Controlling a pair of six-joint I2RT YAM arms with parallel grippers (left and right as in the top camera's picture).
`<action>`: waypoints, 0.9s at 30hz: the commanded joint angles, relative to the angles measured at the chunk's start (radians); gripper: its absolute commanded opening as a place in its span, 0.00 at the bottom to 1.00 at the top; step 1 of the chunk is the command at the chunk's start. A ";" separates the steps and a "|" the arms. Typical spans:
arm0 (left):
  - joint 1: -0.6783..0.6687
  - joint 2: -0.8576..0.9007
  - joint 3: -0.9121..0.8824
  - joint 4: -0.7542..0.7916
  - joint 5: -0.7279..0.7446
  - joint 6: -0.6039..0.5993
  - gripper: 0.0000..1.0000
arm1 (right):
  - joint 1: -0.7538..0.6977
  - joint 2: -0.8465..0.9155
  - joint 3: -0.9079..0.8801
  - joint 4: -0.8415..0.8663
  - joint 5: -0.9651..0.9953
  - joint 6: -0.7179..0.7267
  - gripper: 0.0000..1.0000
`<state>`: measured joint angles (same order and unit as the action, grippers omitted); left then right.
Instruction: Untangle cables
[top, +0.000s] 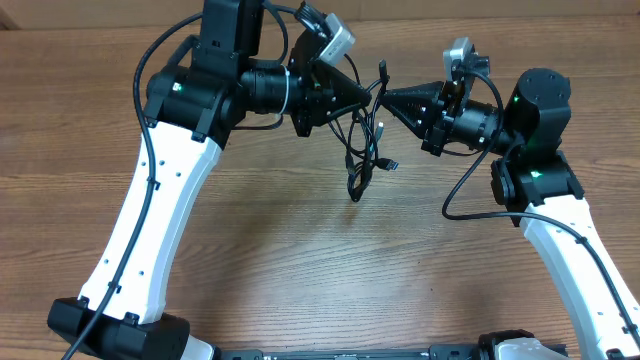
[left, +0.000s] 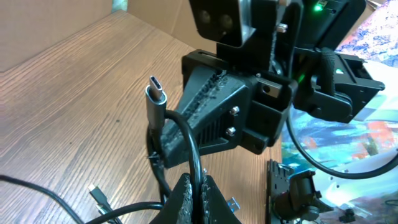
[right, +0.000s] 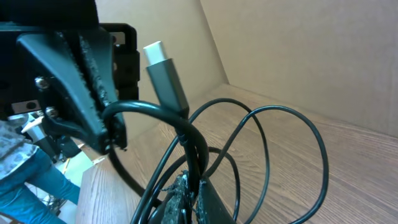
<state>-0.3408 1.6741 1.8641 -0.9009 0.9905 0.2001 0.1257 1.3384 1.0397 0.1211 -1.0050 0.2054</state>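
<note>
left gripper (top: 368, 96) pressed shut, pinching cables (top: 362, 150) at upper centre of frame. right gripper (top: 388, 97) also clamped on same bundle, tips almost meeting. grey plug (right: 165, 71) sticks up just beside fingers. loose loops trail downward over wooden table (top: 300, 260).

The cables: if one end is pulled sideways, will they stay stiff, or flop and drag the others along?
Probably floppy: the cables sag in slack loops toward the table. Likely light, as they are so thin. A pull may drag the whole bunch, since the strands cross each other. Only the short plug looks rigid.
</note>
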 joint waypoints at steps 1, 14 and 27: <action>-0.010 0.000 -0.001 0.006 -0.034 -0.014 0.04 | -0.003 -0.006 0.006 0.008 -0.066 -0.012 0.04; -0.012 0.000 -0.001 0.005 -0.020 -0.047 0.04 | -0.003 -0.006 0.006 0.000 -0.096 -0.035 0.36; -0.061 0.000 -0.001 0.011 -0.020 -0.052 0.04 | -0.003 -0.006 0.006 -0.004 -0.076 -0.035 0.27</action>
<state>-0.3973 1.6741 1.8637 -0.8940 0.9604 0.1589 0.1223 1.3384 1.0397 0.1135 -1.0809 0.1745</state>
